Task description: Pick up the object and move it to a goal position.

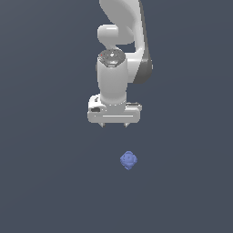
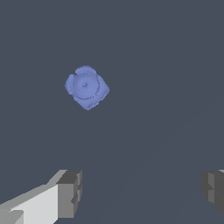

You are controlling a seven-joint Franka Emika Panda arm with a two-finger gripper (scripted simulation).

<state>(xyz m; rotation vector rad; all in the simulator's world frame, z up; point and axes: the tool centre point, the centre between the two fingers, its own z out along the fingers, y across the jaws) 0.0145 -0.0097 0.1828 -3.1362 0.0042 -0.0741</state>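
The object is a small periwinkle-blue lumpy blob lying on the dark grey floor, nearer the camera than the arm and a little toward the exterior view's right. It also shows in the wrist view. My white gripper hangs above the floor, pointing down, apart from the object and holding nothing. Its jaws stand wide apart. In the wrist view the gripper shows two grey fingertips with a wide gap, and the blob lies outside that gap.
A plain dark grey surface fills both views. The white arm rises behind the gripper. No goal marker shows.
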